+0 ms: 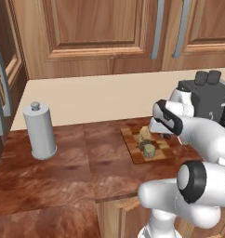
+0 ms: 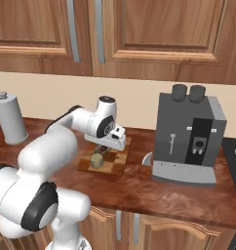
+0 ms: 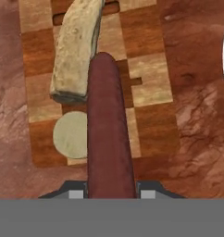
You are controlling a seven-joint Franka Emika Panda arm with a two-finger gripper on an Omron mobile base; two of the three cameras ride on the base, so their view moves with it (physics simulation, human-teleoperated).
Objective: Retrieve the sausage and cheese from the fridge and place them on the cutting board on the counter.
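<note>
Sausage (image 3: 109, 129) clamped in closed gripper (image 3: 111, 192) above cutting board (image 3: 151, 125), beside cheese (image 3: 70, 135)

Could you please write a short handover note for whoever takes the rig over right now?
Gripper: shut on the sausage, held just above the cutting board.
Cheese: the round puck already lies on the board, beside a pale wedge-shaped piece.
Cutting board sits on the counter, between the grey canister and the coffee machine.
Done: cheese delivered, sausage brought over the board.
Left: lower the sausage onto free board, probably beside the cheese, open and pull the arm back.
</note>
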